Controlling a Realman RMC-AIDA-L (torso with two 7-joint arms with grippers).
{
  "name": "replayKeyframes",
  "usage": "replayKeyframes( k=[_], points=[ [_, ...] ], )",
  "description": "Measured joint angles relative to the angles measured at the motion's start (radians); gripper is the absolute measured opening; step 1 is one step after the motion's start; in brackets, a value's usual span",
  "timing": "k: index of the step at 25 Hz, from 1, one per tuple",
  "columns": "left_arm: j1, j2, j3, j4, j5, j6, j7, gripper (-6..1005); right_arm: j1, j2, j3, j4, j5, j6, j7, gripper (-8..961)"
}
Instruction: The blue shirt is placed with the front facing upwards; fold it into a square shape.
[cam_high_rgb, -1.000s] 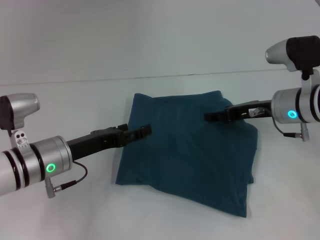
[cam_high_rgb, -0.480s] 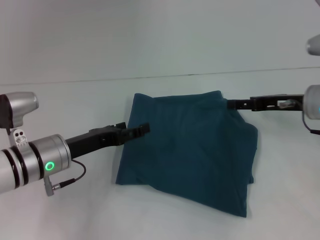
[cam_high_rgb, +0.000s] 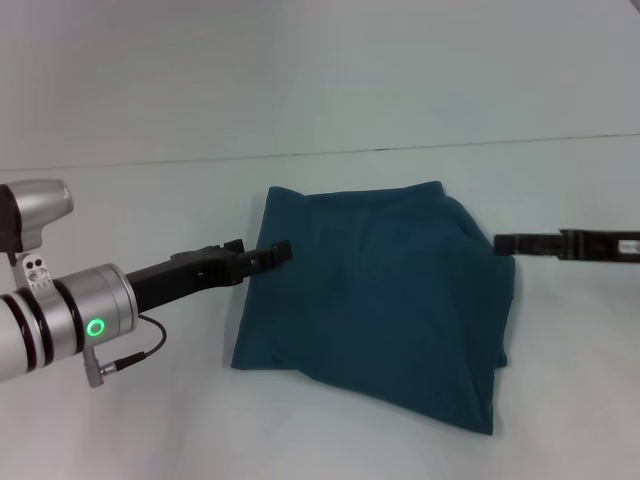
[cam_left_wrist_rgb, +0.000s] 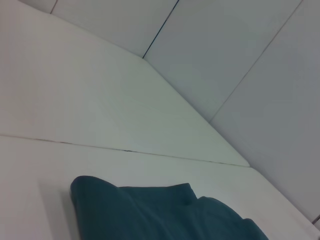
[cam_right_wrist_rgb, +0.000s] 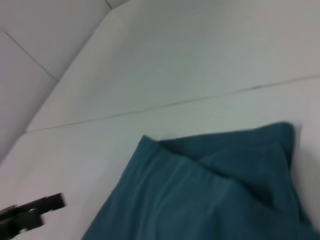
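The blue shirt (cam_high_rgb: 380, 300) lies on the white table as a folded, roughly square teal block, plain side up, with its near right corner hanging lower. It also fills the low part of the left wrist view (cam_left_wrist_rgb: 150, 215) and of the right wrist view (cam_right_wrist_rgb: 200, 200). My left gripper (cam_high_rgb: 278, 250) hovers at the shirt's left edge, open and holding nothing; the right wrist view catches it too (cam_right_wrist_rgb: 35, 210). My right gripper (cam_high_rgb: 503, 243) sits just off the shirt's right edge, apart from the cloth and holding nothing.
The white table (cam_high_rgb: 150, 420) runs all round the shirt. Beyond the shirt, a thin seam (cam_high_rgb: 400, 150) crosses the table, which goes on past it.
My right arm has pulled back to the right, from over the shirt's upper right part to beyond its edge. The left gripper has drawn back slightly to the left. The shirt has not moved.
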Motion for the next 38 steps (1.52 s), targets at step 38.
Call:
replayKeyframes(
  k=[38],
  points=[
    [0.022,-0.002,-0.011,0.004,0.008,0.000,0.012,922,-0.075,-0.008,0.116,0.164,-0.086,-0.208,0.204,885]
  ],
)
